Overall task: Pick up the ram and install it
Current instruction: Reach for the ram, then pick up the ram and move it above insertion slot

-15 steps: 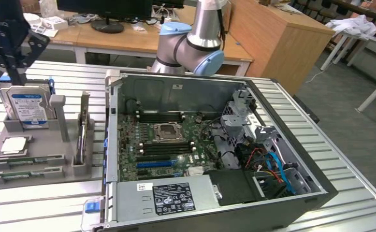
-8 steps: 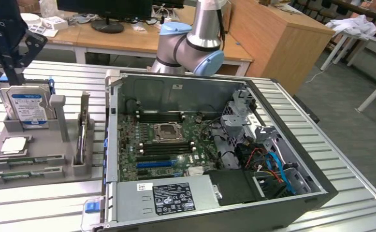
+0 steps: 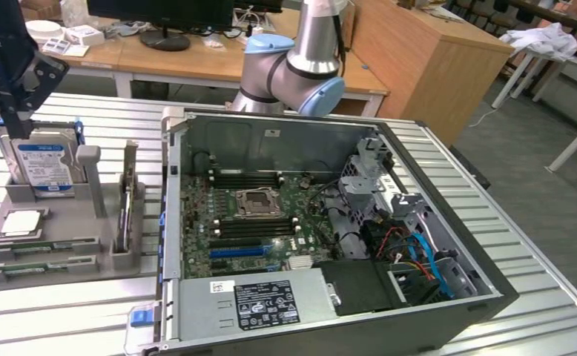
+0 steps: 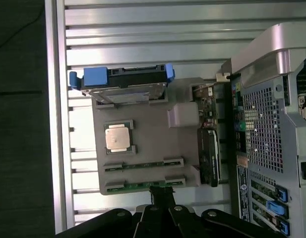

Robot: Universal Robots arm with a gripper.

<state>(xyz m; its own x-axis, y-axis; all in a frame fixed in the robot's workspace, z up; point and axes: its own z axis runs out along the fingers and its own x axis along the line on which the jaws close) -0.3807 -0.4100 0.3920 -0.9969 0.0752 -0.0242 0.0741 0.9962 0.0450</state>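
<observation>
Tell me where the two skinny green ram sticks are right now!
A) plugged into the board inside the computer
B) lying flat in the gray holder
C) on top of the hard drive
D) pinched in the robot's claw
B: one ram and the other ram both lie flat in slots of the gray holder, beside the square silver chip.

We are reading only the white letters "OTIQ" on the dark body of the hand [image 3: 13,119]. The blue label [image 3: 43,167] on the hard drive [image 3: 36,136] and the black label [image 3: 267,302] on the power supply [image 3: 205,313] are carrying print, but we are making out none of it.
</observation>
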